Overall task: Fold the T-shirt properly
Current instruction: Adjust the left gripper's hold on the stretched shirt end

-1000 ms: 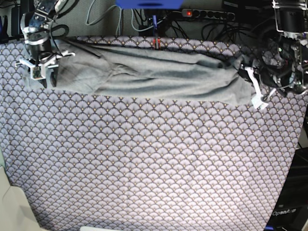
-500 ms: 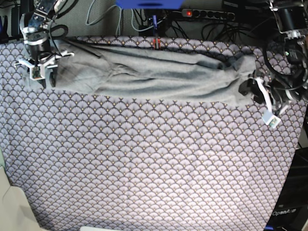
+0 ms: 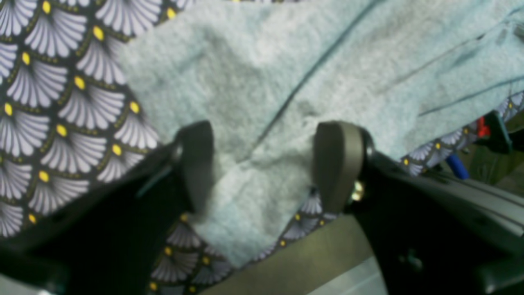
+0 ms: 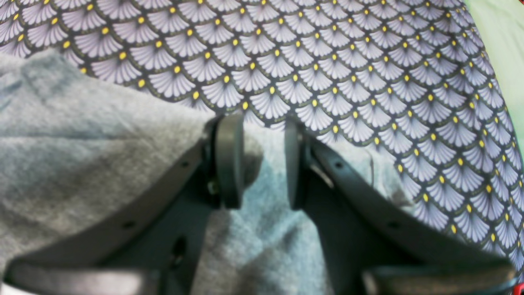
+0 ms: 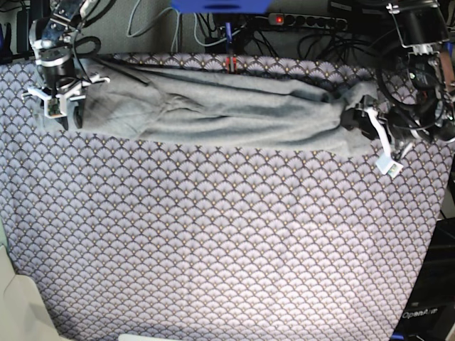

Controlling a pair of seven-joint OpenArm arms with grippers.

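Since a second ago, the left gripper [image 5: 370, 128], at the right edge of the base view, is standing differently: back then it was pinched against the end of the T-shirt [image 5: 234, 106], and now its jaws are spread, with the white finger pointing down and to the right. Its wrist view is showing two dark pads [image 3: 337, 164] held well apart, with a corner of grey cloth lying loose between them (nothing is squeezing it).

Over at the upper left of the base view, the right gripper [image 5: 58, 99] is sitting just where it was, on the other end of the shirt. From its own camera, the fingers [image 4: 229, 159] are straddling a ridge of grey fabric, partly parted; whether they are actually pinching the cloth I cannot tell.

Between the two arms the T-shirt is lying stretched in a long, rumpled band across the top of the frame, on the purple-grey fan-patterned cloth [image 5: 227, 241] that is covering the table. Behind the table's far edge a tangle of cables and a power strip [image 5: 306, 21] are showing.
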